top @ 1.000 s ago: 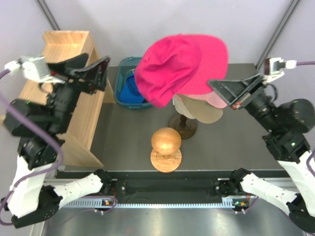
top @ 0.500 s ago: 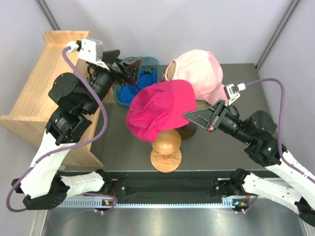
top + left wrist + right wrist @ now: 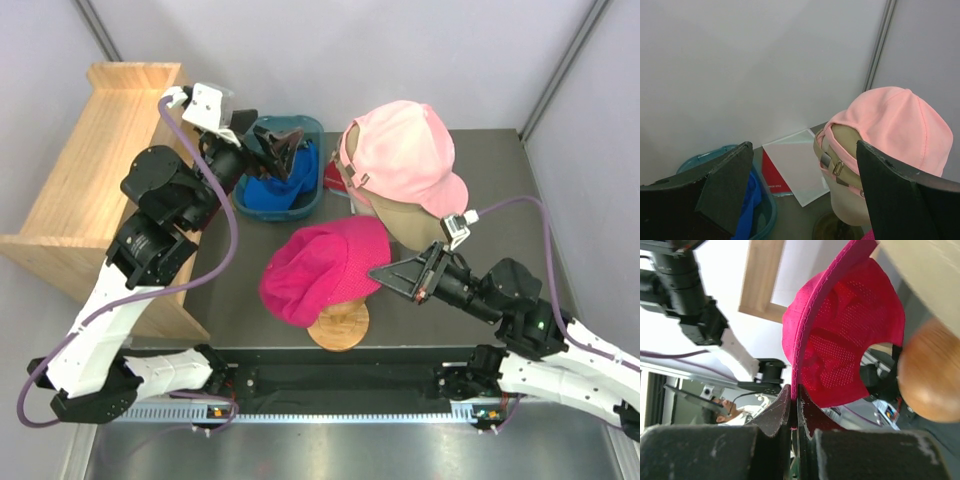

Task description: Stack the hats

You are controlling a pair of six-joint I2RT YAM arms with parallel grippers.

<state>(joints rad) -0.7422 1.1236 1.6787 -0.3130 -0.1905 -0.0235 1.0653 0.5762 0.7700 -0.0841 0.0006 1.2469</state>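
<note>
My right gripper (image 3: 380, 273) (image 3: 794, 390) is shut on the brim edge of the magenta hat (image 3: 320, 265) (image 3: 850, 340). That hat hangs over the wooden ball (image 3: 340, 322) (image 3: 930, 375) and hides most of it from above. The light pink hat (image 3: 405, 150) (image 3: 895, 125) sits on the mannequin head (image 3: 855, 200) over the tan hat (image 3: 412, 226). A royal blue hat (image 3: 270, 190) (image 3: 747, 200) lies in the teal bin (image 3: 312, 130). My left gripper (image 3: 280, 150) (image 3: 804, 150) hovers open above that bin, holding nothing.
A wooden shelf (image 3: 110, 150) stands at the left edge of the table. A red and white booklet (image 3: 790, 165) lies flat between the bin and the mannequin's round base (image 3: 832, 227). Grey walls close in behind and on both sides.
My right gripper carried the magenta hat down and forward, from above the mannequin to over the wooden ball. The left arm swung from the shelf to above the bin, staying open.
</note>
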